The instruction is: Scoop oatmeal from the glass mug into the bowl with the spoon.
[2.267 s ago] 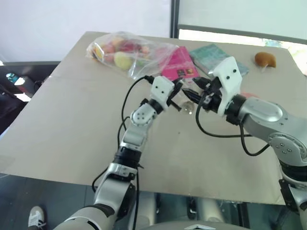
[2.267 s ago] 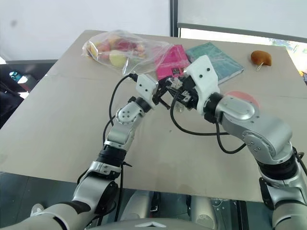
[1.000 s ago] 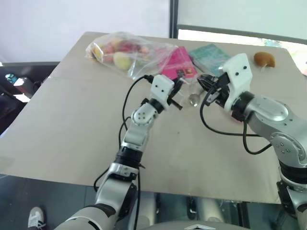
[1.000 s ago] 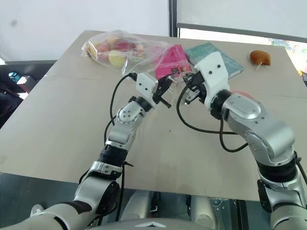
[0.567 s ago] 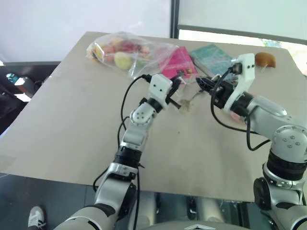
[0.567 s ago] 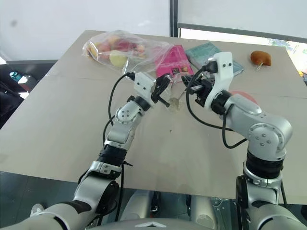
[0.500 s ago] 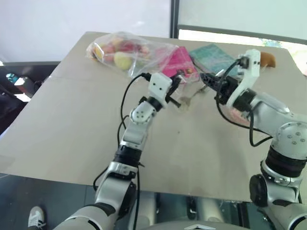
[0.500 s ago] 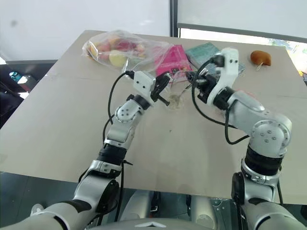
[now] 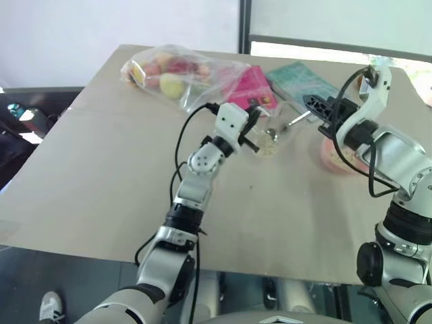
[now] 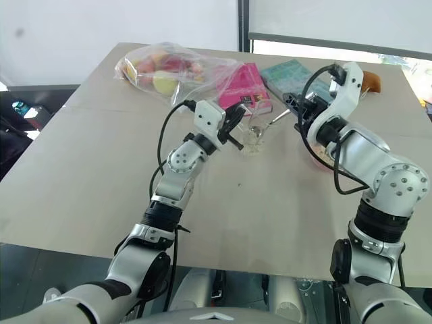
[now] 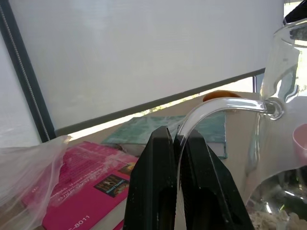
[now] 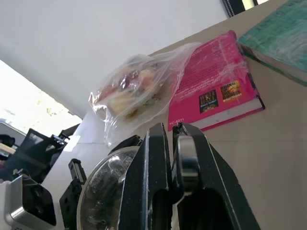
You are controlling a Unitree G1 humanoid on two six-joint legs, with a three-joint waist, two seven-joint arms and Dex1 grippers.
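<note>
On the worktop (image 9: pixel 101 169), near its middle, the glass mug (image 9: pixel 270 143) is held by its handle in the left pincer (image 9: pixel 251 135), which is closed tight on the clear loop, as is seen in the left wrist view. Pale oatmeal (image 11: pixel 268 221) is seen at the bottom of the mug. The spoon (image 9: pixel 287 124) is gripped by its handle in the right pincer (image 9: pixel 317 108), whose fingers are shut on it. The spoon head is held inside the mug, down at the oatmeal. It cannot be told whether any flakes are carried on it.

The bowl (image 9: pixel 341 158) is set on the worktop to the right of the mug, partly hidden under the right arm. Farther back, a pink book (image 9: pixel 251 94), a green book (image 9: pixel 300 77), a clear bag of fruit (image 9: pixel 179 71) and a small orange fruit (image 10: pixel 371 81) are laid.

The step in hand looks like the scooping of oatmeal inside the mug. For the next move, the spoon needs to be brought over the bowl and tipped, and the head must be kept level on the way so nothing is spilled. The mug must be held steady.
</note>
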